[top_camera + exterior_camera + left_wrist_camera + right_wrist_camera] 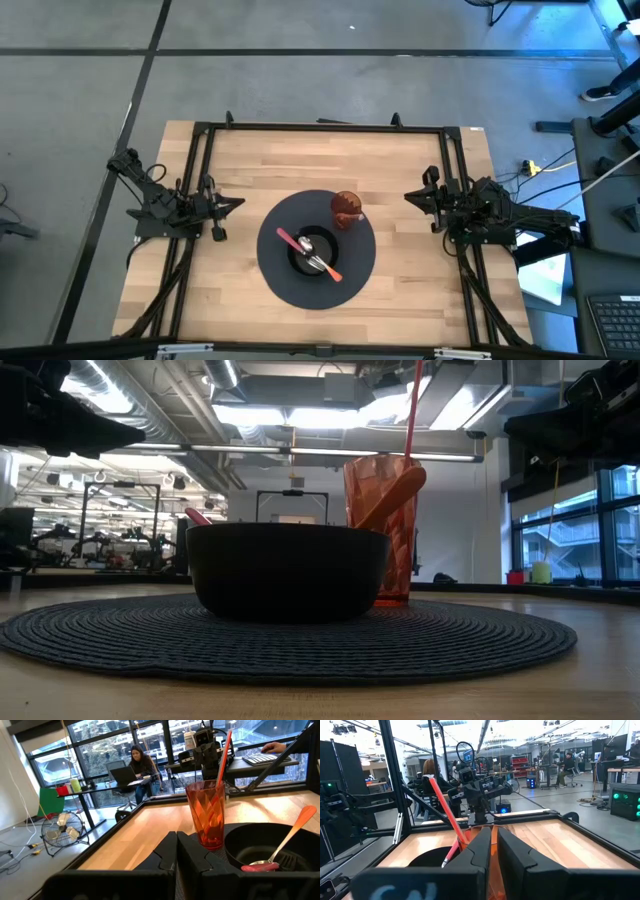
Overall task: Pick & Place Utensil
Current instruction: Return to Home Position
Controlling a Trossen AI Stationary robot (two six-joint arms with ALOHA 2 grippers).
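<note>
At table's left side we see the left gripper (228,205), fingers pressed together, tip pointing right toward the round mat (280,285) and well apart from it. Its arm folds back over the left frame rail. Opposite, the right gripper (410,197) mirrors it: fingers closed to a thin slit at most, tip pointing left, arm folded back off the table's (420,290) right edge. Neither holds anything.

The black bowl (292,256) sits mid-mat. The pink fork (290,240) lies in it, handle over the far-left rim. The orange spoon (332,271) is in it too, handle over the near-right rim. An orange cup (346,208) stands on the mat just beyond the bowl, to the right.

View differences:
- The low view alone shows both arms hanging high above the table as dark shapes in the upper corners. It also shows the spoon handle (395,495) rising above the bowl wall (288,572), the fork tip (198,516) peeking over the left rim, and a red straw (410,410) in the cup (385,530).
- The left wrist view shows the shut left gripper (177,855), the bowl's inside (250,845) with both utensils lying crossed, and a seated person (140,762) at a far desk.
- The right wrist view shows the right gripper (493,850), with the cup mostly hidden behind the fingers and the straw (445,810) leaning out.
</note>
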